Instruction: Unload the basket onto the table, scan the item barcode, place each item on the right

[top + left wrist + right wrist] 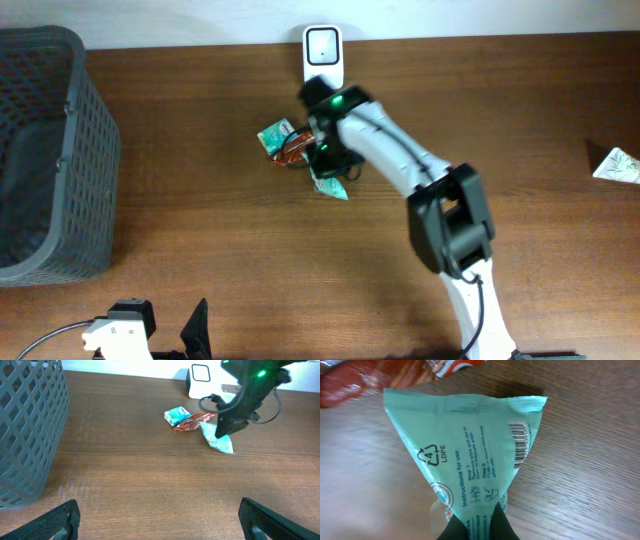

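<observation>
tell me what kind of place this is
Probably a mock shop checkout on a wooden table: a white barcode scanner at the back edge, a grey mesh basket at the left, and a green wipe packet with a printed barcode.

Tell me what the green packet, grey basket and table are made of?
The green packet is thin plastic film, creased and slightly glossy; it bears an LDPE recycling mark. The grey basket looks like matte moulded plastic, with an open lattice wall. The table seems wood or wood-look laminate, showing brown grain.
</observation>
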Controlling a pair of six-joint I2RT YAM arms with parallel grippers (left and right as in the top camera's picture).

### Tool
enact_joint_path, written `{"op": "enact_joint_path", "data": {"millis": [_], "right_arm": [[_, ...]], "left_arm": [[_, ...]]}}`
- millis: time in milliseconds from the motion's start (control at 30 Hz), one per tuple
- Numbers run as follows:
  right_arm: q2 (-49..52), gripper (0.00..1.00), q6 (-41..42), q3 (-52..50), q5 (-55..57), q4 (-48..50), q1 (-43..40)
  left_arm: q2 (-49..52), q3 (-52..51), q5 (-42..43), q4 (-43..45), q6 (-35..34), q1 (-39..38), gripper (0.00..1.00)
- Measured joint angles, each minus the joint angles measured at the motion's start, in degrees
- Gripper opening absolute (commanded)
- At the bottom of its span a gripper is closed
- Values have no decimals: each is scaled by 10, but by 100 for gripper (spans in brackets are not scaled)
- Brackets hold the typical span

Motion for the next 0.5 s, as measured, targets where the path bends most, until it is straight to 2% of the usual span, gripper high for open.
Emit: {"op": "enact_joint_path", "data": {"millis": [167, 267, 500], "right_arm": [[0, 4, -73, -1, -266, 0, -97], [0, 4, -106, -21, -387, 3, -141], [0, 4, -127, -196, -526, 94, -188]], "left_arm": [[0, 0, 0, 0, 0, 0, 99], [0, 0, 0, 0, 0, 0, 99], [0, 0, 0, 0, 0, 0, 99]]}}
